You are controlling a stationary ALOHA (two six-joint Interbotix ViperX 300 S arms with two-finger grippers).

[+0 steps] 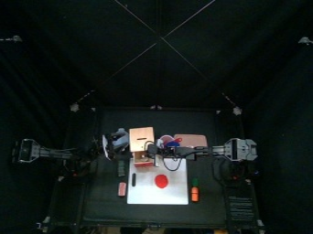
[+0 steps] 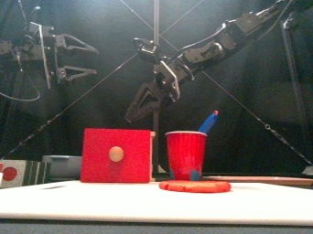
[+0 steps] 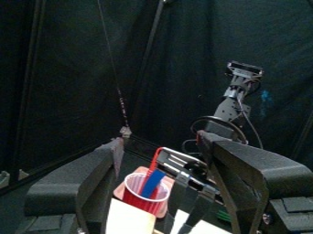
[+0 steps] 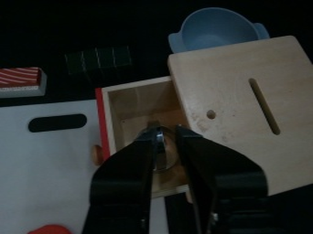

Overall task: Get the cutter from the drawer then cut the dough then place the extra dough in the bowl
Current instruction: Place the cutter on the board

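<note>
Right wrist view is showing the cutter (image 4: 162, 133) only as a glint of metal inside the open drawer (image 4: 128, 108) of the wooden box (image 4: 232, 101). The right end effector (image 4: 167, 137) is sitting narrowed above it, not yet gripping its wire handle. So the fetching step is under way. Next, the cutter is needing a grip and a straight lift clear of the box, then a carry to the dough (image 2: 193, 186) lying on the white cutting board (image 2: 73, 196) in front of the box. The left end effector (image 3: 169, 151) is hanging wide open, high to the box's left.
</note>
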